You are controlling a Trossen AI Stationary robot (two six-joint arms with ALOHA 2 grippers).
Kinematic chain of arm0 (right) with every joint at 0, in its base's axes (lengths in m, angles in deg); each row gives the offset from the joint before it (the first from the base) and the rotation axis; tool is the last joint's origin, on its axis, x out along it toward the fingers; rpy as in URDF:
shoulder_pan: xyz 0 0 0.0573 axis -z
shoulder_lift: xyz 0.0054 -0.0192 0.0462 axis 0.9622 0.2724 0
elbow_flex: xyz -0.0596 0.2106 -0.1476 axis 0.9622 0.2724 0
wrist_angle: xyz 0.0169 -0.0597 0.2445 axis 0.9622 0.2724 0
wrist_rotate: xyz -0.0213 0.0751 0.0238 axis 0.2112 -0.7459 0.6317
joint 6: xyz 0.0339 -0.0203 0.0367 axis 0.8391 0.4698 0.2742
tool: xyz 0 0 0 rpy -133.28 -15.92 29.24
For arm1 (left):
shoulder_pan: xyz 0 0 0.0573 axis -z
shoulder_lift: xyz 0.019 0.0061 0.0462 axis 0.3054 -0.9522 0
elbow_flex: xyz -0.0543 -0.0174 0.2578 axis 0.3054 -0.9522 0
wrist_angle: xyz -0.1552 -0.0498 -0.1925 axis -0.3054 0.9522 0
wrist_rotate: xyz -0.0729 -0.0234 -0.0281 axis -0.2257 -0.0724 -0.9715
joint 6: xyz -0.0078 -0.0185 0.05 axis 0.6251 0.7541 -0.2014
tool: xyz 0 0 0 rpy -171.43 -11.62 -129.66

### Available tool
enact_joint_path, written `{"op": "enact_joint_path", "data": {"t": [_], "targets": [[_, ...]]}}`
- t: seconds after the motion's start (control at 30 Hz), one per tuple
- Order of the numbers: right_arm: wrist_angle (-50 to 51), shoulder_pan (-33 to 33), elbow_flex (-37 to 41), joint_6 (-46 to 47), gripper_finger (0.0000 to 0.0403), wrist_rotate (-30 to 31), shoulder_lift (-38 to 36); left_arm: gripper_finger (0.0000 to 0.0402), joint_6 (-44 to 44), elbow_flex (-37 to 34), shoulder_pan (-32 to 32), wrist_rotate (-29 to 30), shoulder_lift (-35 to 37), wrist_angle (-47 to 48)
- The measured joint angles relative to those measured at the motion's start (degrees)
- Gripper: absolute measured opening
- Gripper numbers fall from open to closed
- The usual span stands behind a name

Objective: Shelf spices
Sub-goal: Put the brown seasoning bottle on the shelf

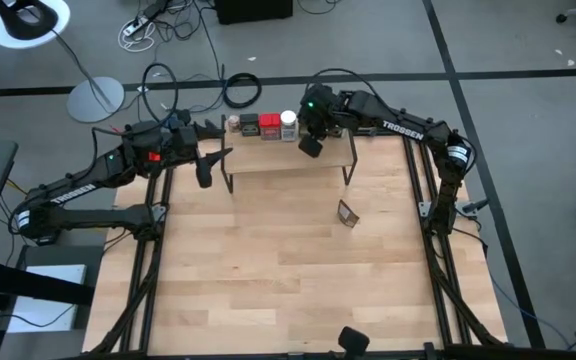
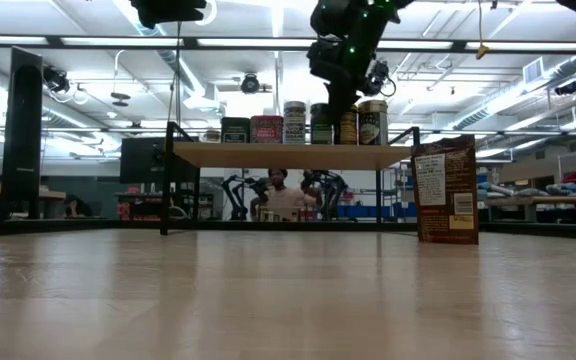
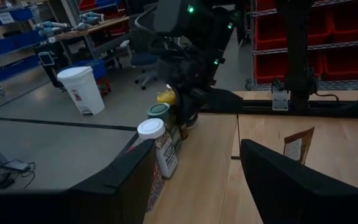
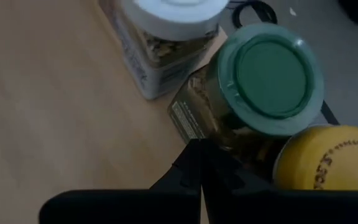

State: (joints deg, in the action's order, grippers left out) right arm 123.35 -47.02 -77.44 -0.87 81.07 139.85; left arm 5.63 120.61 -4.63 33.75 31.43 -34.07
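The shelf (image 1: 288,158) stands at the table's far edge on thin black legs. A row of spices stands on its board: a dark tin (image 2: 235,130), a red tin (image 2: 266,129), a white-lidded jar (image 4: 166,12), a green-lidded jar (image 4: 272,68), a yellow-lidded jar (image 4: 328,158) and a brown canister (image 2: 373,122). A small tan-capped jar (image 1: 233,123) stands at the row's left end. My right gripper (image 4: 199,155) is shut, coming down from above at the green and yellow jars. My left gripper (image 1: 206,172) hangs open and empty just left of the shelf. My right gripper's shut fingertips (image 4: 194,152) point down at the green-lidded jar's glass side (image 4: 194,115), below its lid and beside the yellow-lidded jar. I cannot tell whether they touch it. The jar stands upright on the shelf board.
A brown packet (image 1: 347,213) stands upright on the table, in front of the shelf's right end. Bare table top (image 1: 268,270) stretches toward the near edge. Black rails (image 1: 148,250) run along both sides of the table. A person (image 2: 278,190) sits in the room beyond the shelf.
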Motion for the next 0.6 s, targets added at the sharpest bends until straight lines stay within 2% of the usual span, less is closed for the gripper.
{"op": "enact_joint_path", "data": {"t": [0.23, 0.6], "targets": [[-1.69, 0.35, 3.14, -0.02, 0.0, -0.41, 0.02, 0.0239, 0.02, 0.0, 0.0, 0.0, -0.02, 1.09], [-4.97, -4.21, 3.14, -1.57, 0.0, -1.03, -0.16, 0.0239, -0.02, 0.0, 0.02, 0.19, -0.97, 1.05]]}}
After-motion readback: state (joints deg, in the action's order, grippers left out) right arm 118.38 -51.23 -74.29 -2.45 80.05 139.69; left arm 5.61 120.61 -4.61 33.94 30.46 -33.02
